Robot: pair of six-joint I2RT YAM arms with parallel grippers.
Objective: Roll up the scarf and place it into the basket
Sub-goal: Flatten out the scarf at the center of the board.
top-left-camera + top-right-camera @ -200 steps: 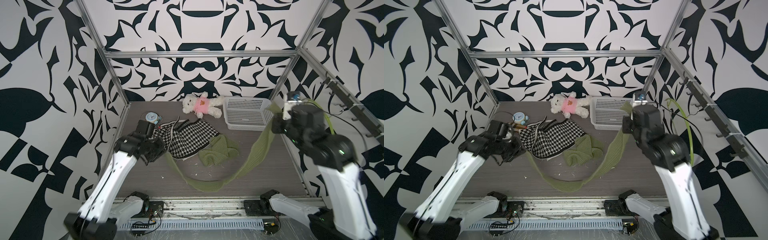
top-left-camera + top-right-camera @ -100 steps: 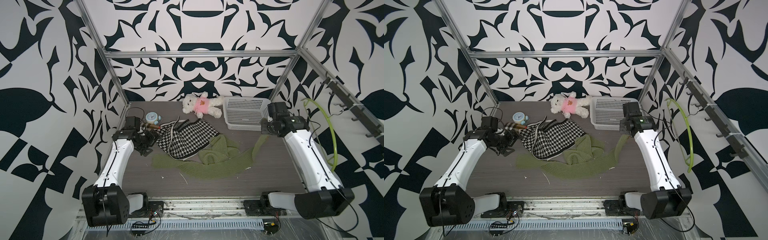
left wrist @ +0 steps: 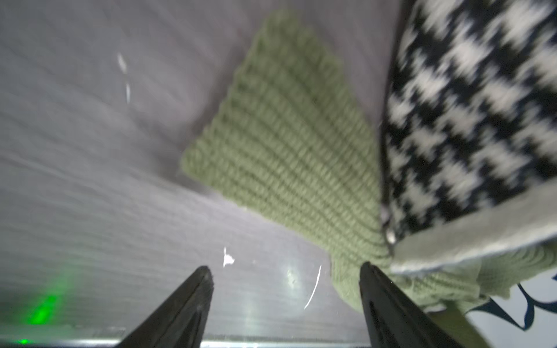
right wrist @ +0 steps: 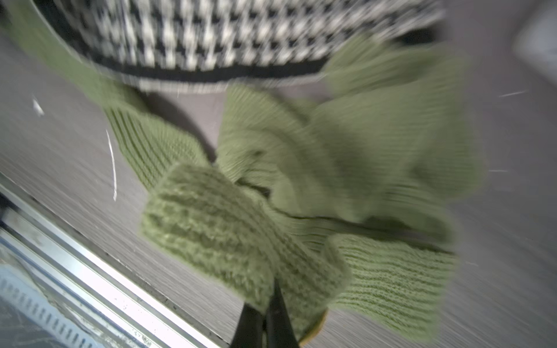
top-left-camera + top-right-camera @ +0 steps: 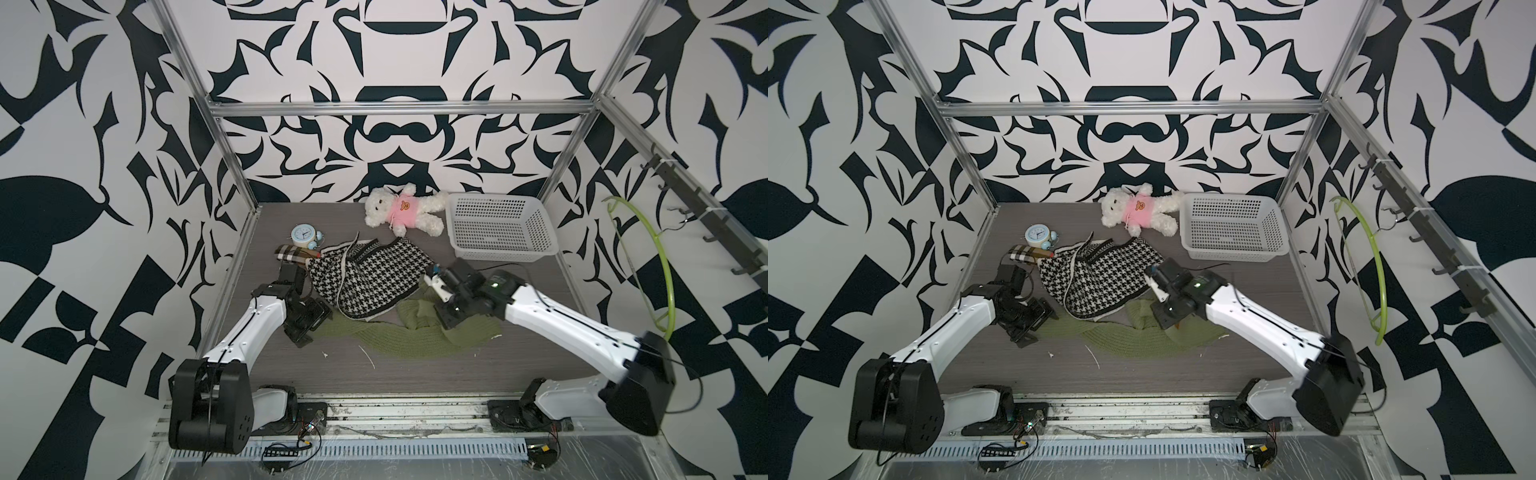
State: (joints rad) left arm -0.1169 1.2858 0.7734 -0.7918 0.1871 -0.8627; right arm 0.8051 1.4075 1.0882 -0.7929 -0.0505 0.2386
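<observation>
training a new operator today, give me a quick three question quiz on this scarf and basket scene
1. True or false: the green scarf already lies in the basket.
2. Which gripper is shut on the scarf? A) left B) right C) both
3. Fill in: the white toy lying beside the basket is a ____.

Key
1. False: the scarf lies on the table, and nothing is in the basket.
2. B: the right gripper pinches an end of the scarf; the left gripper is open and holds nothing.
3. teddy bear
</observation>
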